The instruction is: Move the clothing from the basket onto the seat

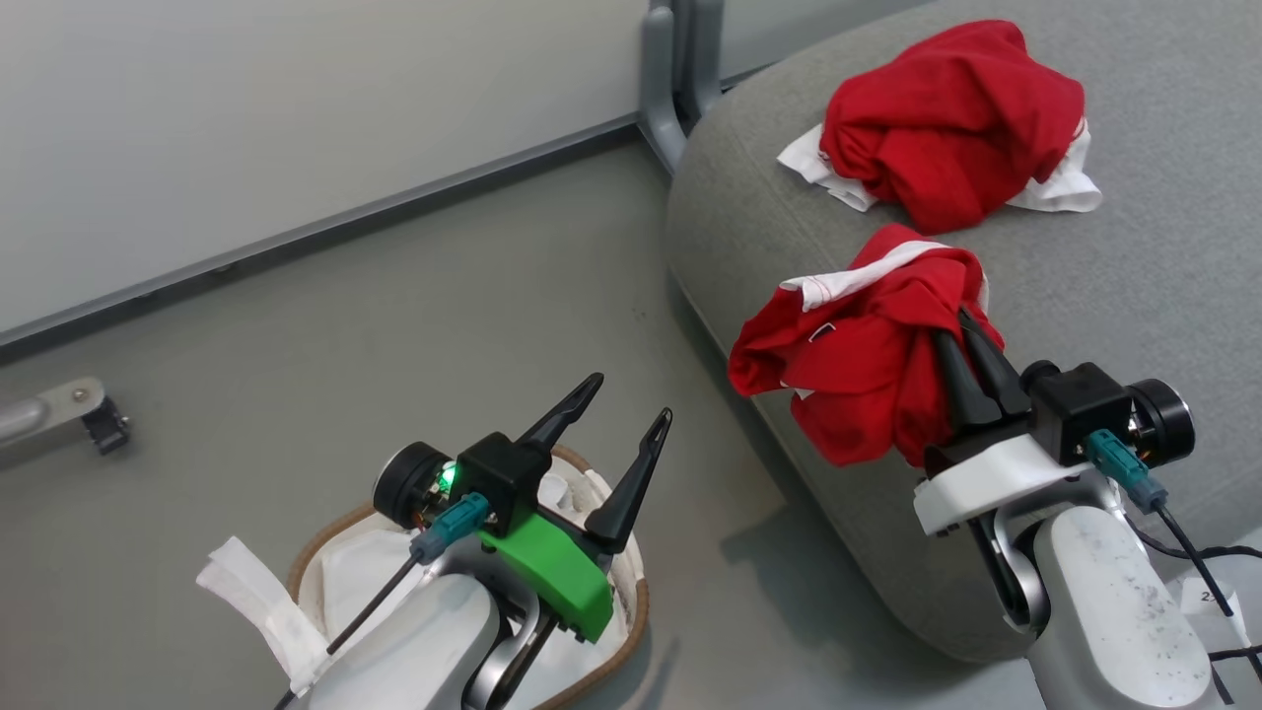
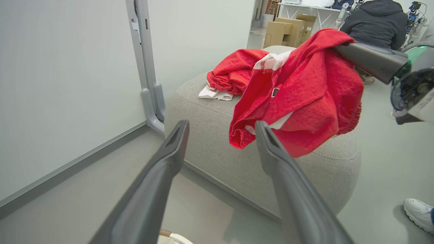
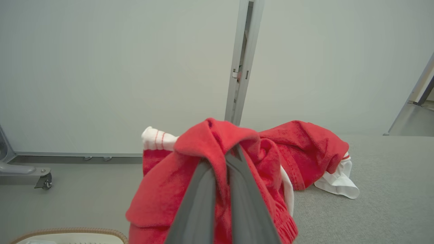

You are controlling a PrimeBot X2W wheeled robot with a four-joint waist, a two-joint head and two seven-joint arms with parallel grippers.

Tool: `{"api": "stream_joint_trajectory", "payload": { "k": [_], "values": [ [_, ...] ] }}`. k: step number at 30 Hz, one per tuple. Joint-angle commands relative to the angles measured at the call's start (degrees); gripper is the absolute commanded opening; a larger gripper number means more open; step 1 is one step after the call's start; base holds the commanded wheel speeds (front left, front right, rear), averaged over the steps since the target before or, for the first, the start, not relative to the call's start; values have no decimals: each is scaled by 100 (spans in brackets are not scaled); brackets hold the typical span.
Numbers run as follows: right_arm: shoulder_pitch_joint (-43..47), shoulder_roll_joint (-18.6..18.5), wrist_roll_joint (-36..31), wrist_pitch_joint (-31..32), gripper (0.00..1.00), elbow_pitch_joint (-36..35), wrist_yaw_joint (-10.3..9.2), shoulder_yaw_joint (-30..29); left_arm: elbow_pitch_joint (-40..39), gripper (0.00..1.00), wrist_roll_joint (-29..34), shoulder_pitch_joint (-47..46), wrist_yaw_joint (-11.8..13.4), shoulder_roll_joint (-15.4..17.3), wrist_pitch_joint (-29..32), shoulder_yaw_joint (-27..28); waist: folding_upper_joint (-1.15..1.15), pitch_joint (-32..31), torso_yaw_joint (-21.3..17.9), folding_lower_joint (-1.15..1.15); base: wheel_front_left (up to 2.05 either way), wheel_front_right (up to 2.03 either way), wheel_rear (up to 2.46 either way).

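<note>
One piece of red clothing (image 1: 951, 113) with white trim lies crumpled on the grey seat (image 1: 1163, 266). A second red garment (image 1: 858, 355) hangs over the seat's near edge, pinched between the fingers of my right gripper (image 1: 971, 325), which is shut on it. The left wrist view has that held garment (image 2: 305, 98) draped above the seat (image 2: 210, 135), and in the right wrist view the fabric (image 3: 190, 169) wraps my closed fingers. My left gripper (image 1: 631, 394) stands open and empty above the basket (image 1: 325, 552), whose white liner shows inside.
A grey wall with a metal post (image 1: 670, 79) runs behind the seat. A caster foot (image 1: 99, 419) sits on the floor at left. In the left wrist view a person in a dark top (image 2: 376, 20) is behind the seat, and a white shoe (image 2: 418, 213) is at lower right.
</note>
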Motion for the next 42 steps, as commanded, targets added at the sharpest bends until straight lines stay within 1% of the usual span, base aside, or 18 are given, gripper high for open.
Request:
{"api": "stream_joint_trajectory", "payload": {
  "k": [1, 5, 8, 14, 18, 20, 24, 29, 34, 38, 40, 42],
  "values": [
    [25, 29, -17, -28, 0, -42, -8, -53, 36, 100, 78, -115, -14, 31, -2, -7, 0, 506, -571, 0, 0, 0, 0],
    [79, 78, -58, -28, 0, -68, -8, -184, 59, 100, 157, -190, 2, 22, 5, -76, 0, 643, -669, 0, 0, 0, 0],
    [124, 116, -45, -28, 0, -72, -8, -319, 42, 100, 190, -235, -1, 9, 22, -116, 0, 724, -632, 0, 0, 0, 0],
    [25, 172, -101, -28, 0, -88, -8, -614, -37, 100, 289, -345, 14, 13, 29, -183, 0, 902, -367, 0, 0, 0, 0],
    [-330, 55, -136, -28, 0, -99, -8, -762, -102, 100, 317, -401, 41, 40, 52, -192, 0, 1030, -159, 0, 0, 0, 0],
    [-602, -53, -153, -28, 0, -100, -8, -899, -143, 100, 331, -422, 56, 46, 61, -202, 0, 1101, -49, 0, 0, 0, 0],
    [-1282, -382, -175, -28, 0, 9, -8, -1211, -210, 100, 385, -467, 82, 54, 86, -235, 0, 1262, 202, 0, 0, 0, 0],
    [-2190, -957, -302, -28, 0, 330, -8, -1640, -282, 100, 432, -548, 125, 75, 107, -256, 0, 1485, 519, 0, 0, 0, 0],
    [-2794, -1519, -452, -15, 0, 875, -8, -2321, -359, 100, 496, -606, 159, 104, 134, -288, 0, 1723, 814, 0, 0, 0, 0],
    [-2878, -1800, -589, 4, 0, 1343, -8, -2907, -450, 100, 547, -659, 188, 128, 164, -313, 0, 1927, 1010, 0, 0, 0, 0],
    [-2733, -1867, -650, -1, 0, 1628, -8, -3063, -487, 100, 546, -676, 200, 150, 179, -324, 0, 2017, 1069, 0, 0, 0, 0],
    [-2639, -1836, -711, -7, 0, 1922, -8, -3131, -512, 100, 565, -687, 233, 188, 192, -322, 0, 2095, 1103, 0, 0, 0, 0]
  ]
}}
